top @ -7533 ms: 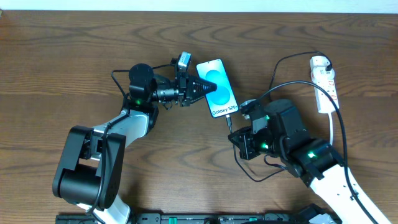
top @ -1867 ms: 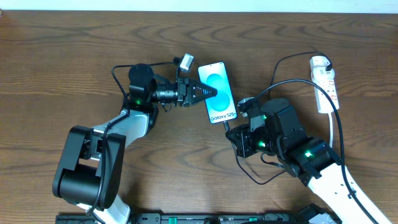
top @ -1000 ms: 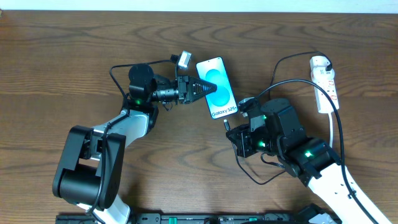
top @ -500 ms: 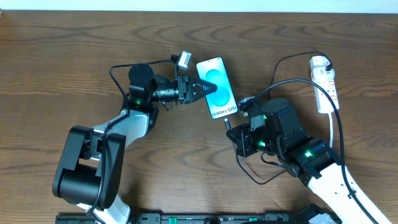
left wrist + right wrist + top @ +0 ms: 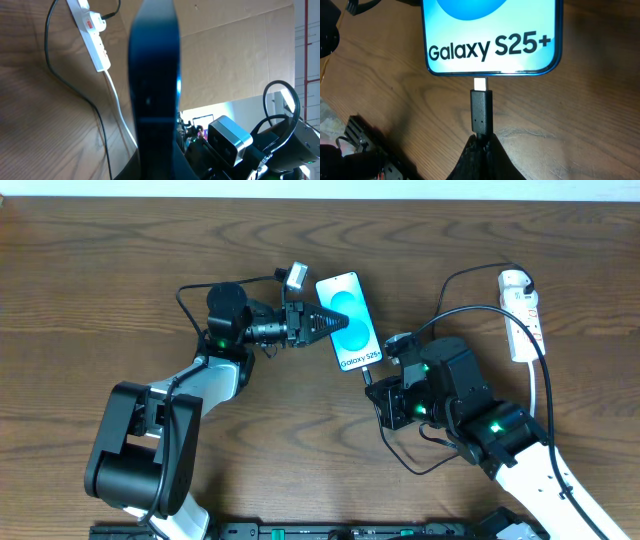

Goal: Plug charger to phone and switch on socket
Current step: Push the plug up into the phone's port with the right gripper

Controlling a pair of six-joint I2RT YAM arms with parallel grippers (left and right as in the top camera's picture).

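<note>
Your right pincer [image 5: 481, 142] clamps charger [image 5: 481, 107] plug; metal tip sits at phone [image 5: 490, 30] bottom edge, looks not fully seated. Your left pincer [image 5: 322, 323] pinches phone's side, mid-counter [image 5: 150, 260].

Risks:
- push off-axis: tip scrapes past port or bends
- phone pivots in thin side grip
- plug slides back between pads
- cable slack snags your arm on reach to socket [image 5: 522, 315], far right
</note>
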